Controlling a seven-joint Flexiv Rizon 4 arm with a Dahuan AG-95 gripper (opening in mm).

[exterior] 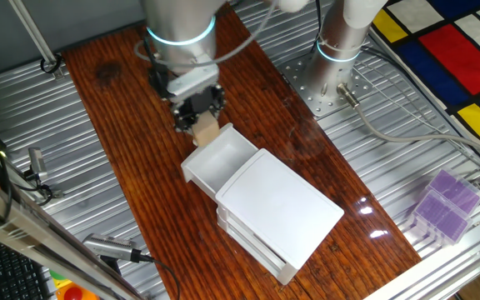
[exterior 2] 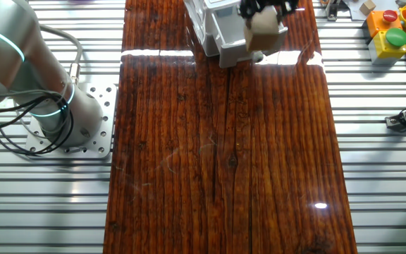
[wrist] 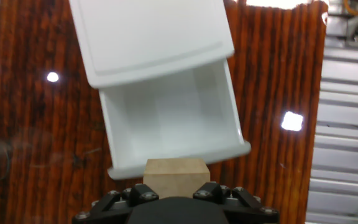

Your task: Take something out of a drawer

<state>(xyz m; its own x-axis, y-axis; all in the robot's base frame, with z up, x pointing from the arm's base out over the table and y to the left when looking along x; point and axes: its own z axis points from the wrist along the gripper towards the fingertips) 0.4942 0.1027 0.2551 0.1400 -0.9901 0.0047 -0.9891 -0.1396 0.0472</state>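
Wooden tabletop (exterior 2: 217,155) under pulled-out drawer (wrist: 173,118), visibly empty from hand view; jaws clamp block (wrist: 176,176)

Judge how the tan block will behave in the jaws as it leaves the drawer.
The tan block looks rigid, probably wood, so it should not deform. Flat faces suggest it will not roll. The gripper carries it above the open drawer, so it seems light.

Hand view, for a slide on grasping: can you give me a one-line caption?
Gripper holds the tan block above the front edge of the open, emptied top drawer.
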